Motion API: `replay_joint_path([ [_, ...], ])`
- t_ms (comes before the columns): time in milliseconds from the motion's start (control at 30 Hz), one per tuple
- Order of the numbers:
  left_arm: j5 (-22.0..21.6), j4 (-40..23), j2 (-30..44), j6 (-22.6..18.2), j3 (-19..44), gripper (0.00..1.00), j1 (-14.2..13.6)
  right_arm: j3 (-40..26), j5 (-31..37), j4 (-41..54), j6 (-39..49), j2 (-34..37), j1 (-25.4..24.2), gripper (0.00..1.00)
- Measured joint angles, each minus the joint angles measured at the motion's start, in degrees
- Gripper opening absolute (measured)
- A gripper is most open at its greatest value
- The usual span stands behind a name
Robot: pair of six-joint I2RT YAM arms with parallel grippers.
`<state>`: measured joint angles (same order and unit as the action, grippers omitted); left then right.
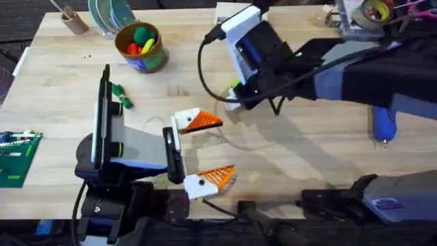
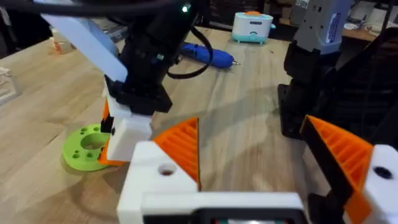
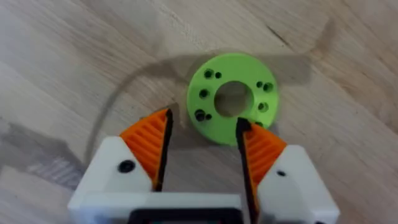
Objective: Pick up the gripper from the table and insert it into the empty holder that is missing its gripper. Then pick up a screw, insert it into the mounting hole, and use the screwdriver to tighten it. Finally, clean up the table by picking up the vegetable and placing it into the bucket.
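My right gripper is open, its orange pads just short of a round bright-green disc lying flat on the table. From overhead, the right arm reaches across to mid-table, with the right gripper low over the disc. My left gripper is open near the front edge and holds nothing. The dark-green vegetable lies to the left, in front of the bucket of plush toys. The blue screwdriver lies at the far right. The loose gripper, the holder and the screw are out of view.
A tan cup of sticks stands at the back left. A green circuit board lies at the left edge and a tape roll at the back right. Bare wood stretches between the disc and the screwdriver.
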<state>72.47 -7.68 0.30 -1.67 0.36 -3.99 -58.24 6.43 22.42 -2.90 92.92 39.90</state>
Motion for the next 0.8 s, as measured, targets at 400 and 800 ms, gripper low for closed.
replay_joint_path([
  [400,-0.1,0.0,0.0,0.0,0.0,0.993,0.0,0.0,3.2,-2.4,1.5,1.3,1.7,0.524],
  [800,-0.2,0.0,0.0,0.0,0.0,0.993,0.0,-0.1,4.2,-2.5,3.0,3.2,2.2,0.356],
])
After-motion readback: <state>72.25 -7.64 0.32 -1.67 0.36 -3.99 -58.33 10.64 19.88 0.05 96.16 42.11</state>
